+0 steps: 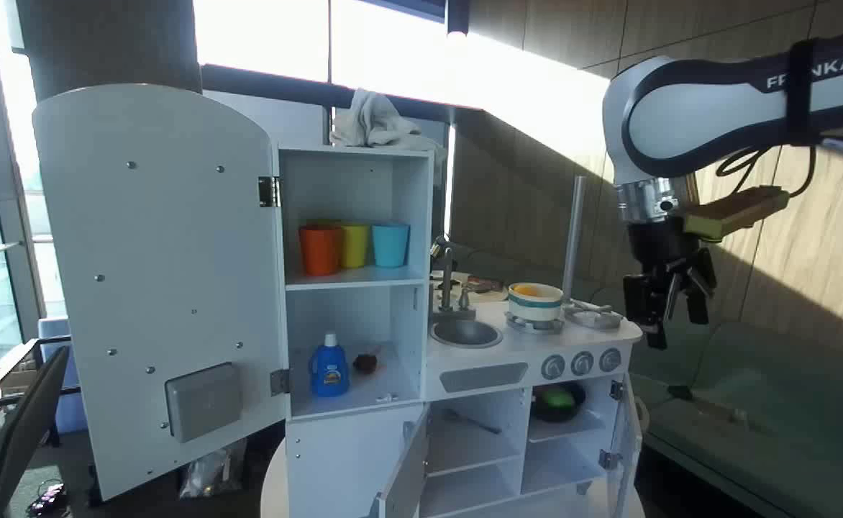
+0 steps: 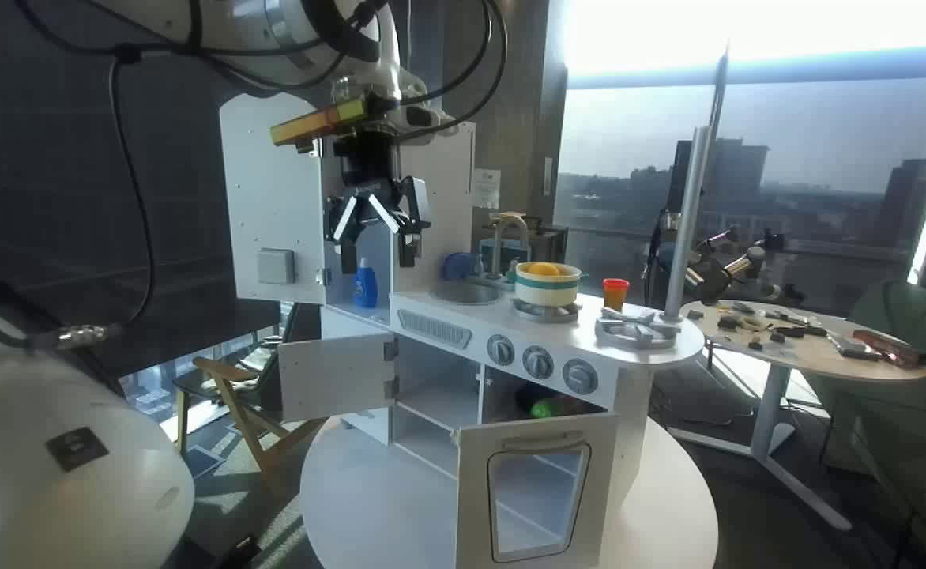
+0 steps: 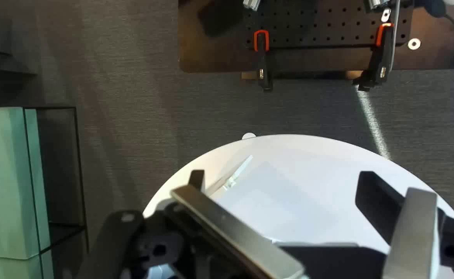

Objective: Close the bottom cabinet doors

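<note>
Toy kitchen (image 1: pixel 408 338) has its tall door (image 1: pixel 155 259) swung wide and both bottom cabinet doors (image 1: pixel 406 471) open below the front edge of the counter (image 1: pixel 536 344): the solid door (image 2: pixel 336 379) hinged beneath the front corner at the sink (image 1: pixel 467 334) end, the windowed door (image 2: pixel 475 490) beneath the front corner at the burner (image 2: pixel 638 330) end. Gripper (image 2: pixel 378 257) hangs forward of the front edge, jaws spread apart. Pot (image 2: pixel 547 294), banded in teal, stands on the counter between the sink and the burner-end edge.

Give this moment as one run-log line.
plain bottom door: open | windowed bottom door: open | gripper: open, empty, touching neither | closing: not done
</note>
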